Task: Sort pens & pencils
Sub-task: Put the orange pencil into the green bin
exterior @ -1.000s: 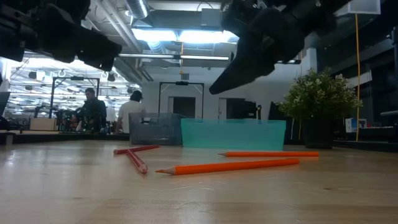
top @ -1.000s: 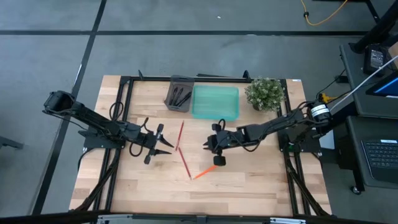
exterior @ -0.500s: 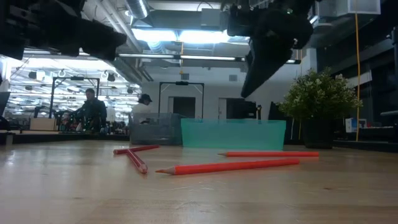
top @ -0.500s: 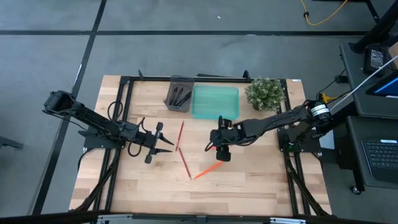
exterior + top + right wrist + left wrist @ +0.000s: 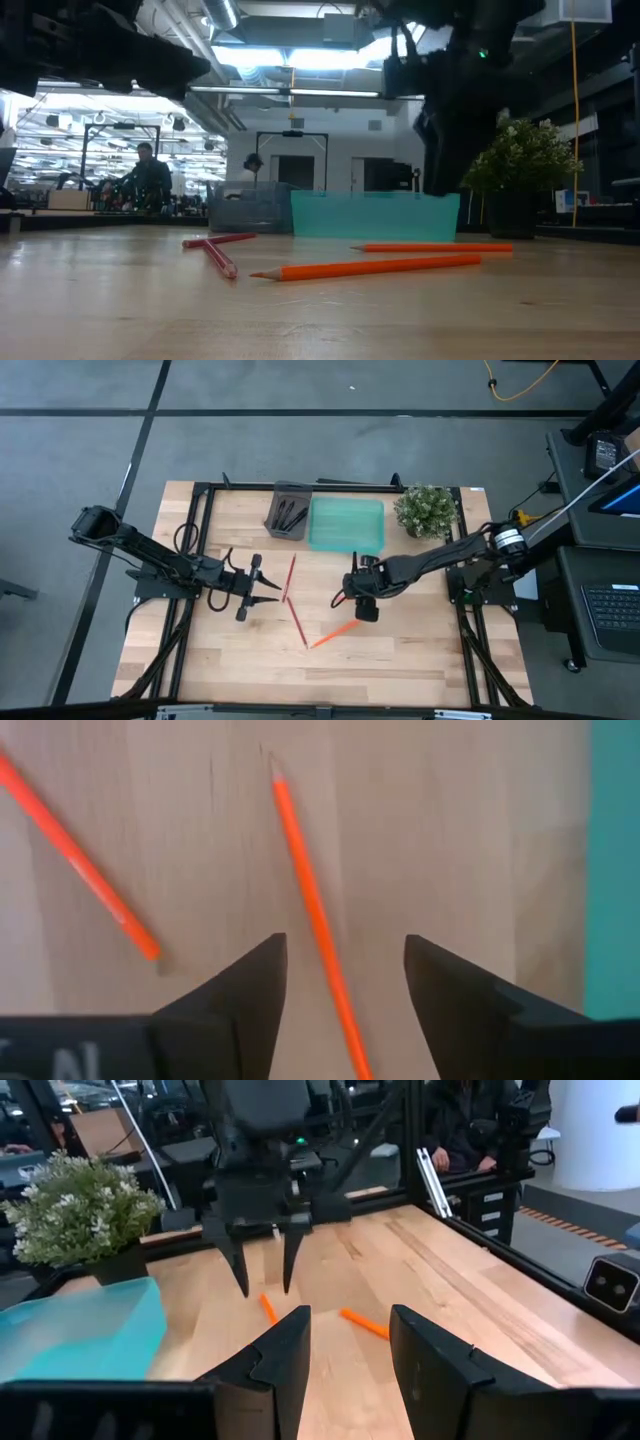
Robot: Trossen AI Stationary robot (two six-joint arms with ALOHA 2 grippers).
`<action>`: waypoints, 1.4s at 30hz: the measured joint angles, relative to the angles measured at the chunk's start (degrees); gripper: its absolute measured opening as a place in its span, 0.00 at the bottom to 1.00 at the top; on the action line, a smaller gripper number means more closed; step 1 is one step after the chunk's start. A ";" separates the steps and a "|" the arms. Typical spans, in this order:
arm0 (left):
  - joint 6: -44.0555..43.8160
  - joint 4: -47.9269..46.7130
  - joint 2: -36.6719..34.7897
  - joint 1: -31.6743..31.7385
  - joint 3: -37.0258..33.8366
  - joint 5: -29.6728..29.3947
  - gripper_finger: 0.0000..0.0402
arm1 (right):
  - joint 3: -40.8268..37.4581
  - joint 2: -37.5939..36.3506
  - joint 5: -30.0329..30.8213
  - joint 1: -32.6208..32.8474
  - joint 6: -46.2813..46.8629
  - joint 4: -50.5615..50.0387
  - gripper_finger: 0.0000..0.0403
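Observation:
My right gripper (image 5: 362, 603) points down, open, above an orange pencil (image 5: 308, 910) that lies on the table and shows between its two fingers (image 5: 240, 990) without touching them. A second orange pencil (image 5: 333, 634) lies nearer the front edge. Two red pencils (image 5: 291, 578) (image 5: 297, 620) lie flat at mid-table. Black pens (image 5: 290, 516) lie in the grey tray (image 5: 287, 491). My left gripper (image 5: 268, 589) is open and empty, level above the table, left of the red pencils.
A teal tray (image 5: 346, 524) stands at the back beside the grey tray, and a potted plant (image 5: 426, 510) to its right. Black frame rails (image 5: 190, 550) run along the table's sides. People show in the room beyond the table (image 5: 145, 175).
My right gripper has turned from a slant to pointing straight down, and has gone a little toward the table's right edge and down over the orange pencil. The pencils have stayed where they were.

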 joint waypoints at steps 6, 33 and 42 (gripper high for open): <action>-1.52 -0.47 0.02 0.02 0.00 0.02 0.33 | -1.23 1.99 -1.28 0.00 -2.38 1.70 0.50; -5.17 -2.41 0.02 0.02 0.00 0.45 0.33 | -1.20 9.05 -4.78 -0.46 -7.16 3.29 0.50; -6.57 -2.41 0.02 0.02 0.00 0.45 0.33 | -1.38 9.18 -6.12 -1.82 -7.92 4.29 0.50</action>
